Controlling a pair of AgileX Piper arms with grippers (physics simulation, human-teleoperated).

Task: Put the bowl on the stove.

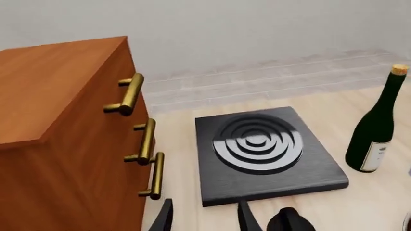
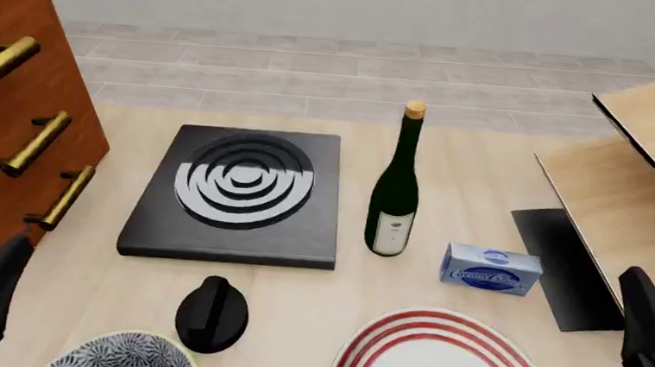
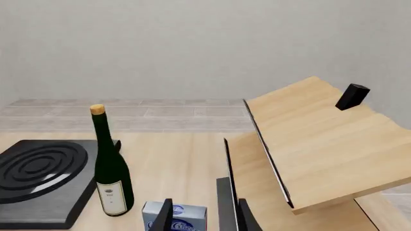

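Note:
The bowl (image 2: pixel 125 356), black-and-white patterned with a pale rim, sits at the table's near edge on the left, half cut off by the front view. The stove (image 2: pixel 234 196) is a black slab with grey burner rings, lying farther back, beside the cabinet. In the left wrist view the stove (image 1: pixel 263 154) lies just ahead of my left gripper (image 1: pixel 205 219), which is open and empty. My right gripper (image 3: pixel 204 219) is open too, over the table's right side, with the stove (image 3: pixel 38 178) fairly close, off to the left. Neither wrist view shows the bowl.
A black round knob (image 2: pixel 212 314) stands between bowl and stove. A red-ringed white plate (image 2: pixel 442 362) lies near front centre. A green wine bottle (image 2: pixel 395 188) and a blue box (image 2: pixel 490 268) stand right of the stove. An orange drawer cabinet (image 2: pixel 9 127) is at left, a tilted wooden shelf (image 2: pixel 640 171) at right.

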